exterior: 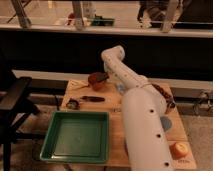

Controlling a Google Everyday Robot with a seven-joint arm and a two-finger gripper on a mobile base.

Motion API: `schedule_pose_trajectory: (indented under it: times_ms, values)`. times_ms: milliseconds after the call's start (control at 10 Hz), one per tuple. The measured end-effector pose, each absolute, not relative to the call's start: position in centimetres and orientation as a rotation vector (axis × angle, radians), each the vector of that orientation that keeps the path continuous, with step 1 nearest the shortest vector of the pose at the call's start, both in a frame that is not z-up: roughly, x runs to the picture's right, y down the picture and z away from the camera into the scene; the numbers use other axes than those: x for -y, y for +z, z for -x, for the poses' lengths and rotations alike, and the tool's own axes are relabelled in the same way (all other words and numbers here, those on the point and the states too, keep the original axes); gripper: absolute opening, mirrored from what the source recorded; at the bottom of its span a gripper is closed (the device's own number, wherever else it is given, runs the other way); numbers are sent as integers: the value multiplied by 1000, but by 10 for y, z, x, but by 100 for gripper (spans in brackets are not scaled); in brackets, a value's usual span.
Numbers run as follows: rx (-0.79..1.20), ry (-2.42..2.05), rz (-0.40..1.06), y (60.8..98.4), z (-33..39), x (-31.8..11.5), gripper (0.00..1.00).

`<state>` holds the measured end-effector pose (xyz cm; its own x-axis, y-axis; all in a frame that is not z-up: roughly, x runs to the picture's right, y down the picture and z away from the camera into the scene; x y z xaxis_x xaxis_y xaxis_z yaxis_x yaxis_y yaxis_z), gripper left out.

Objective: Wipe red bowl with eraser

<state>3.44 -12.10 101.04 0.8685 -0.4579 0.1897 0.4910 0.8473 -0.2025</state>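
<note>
1. We locate the red bowl (95, 81) at the far edge of the table (116, 102), left of centre.
2. The arm (135, 95) reaches from the near right across the table to the bowl.
3. The gripper (103, 76) sits at the bowl's upper right rim, touching or just above it. We cannot tell which.
4. The gripper is shut, but we cannot tell whether it is holding anything.
5. We cannot separate the eraser from the gripper's dark tip over the bowl.
6. A dark-handled tool (93, 98) lies just in front of the bowl, with a small black-and-grey lump (73, 104) to its left.
7. The green tray (75, 116) sits nearer the camera, well apart from the bowl.
8. An orange round object (178, 149) rests at the near right corner.
</note>
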Motion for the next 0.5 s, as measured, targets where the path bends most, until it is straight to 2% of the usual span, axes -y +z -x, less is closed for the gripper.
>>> schedule_pose_trajectory:
  times_ms: [500]
  values:
    - [161, -530, 240, 1021, -3, 132, 2]
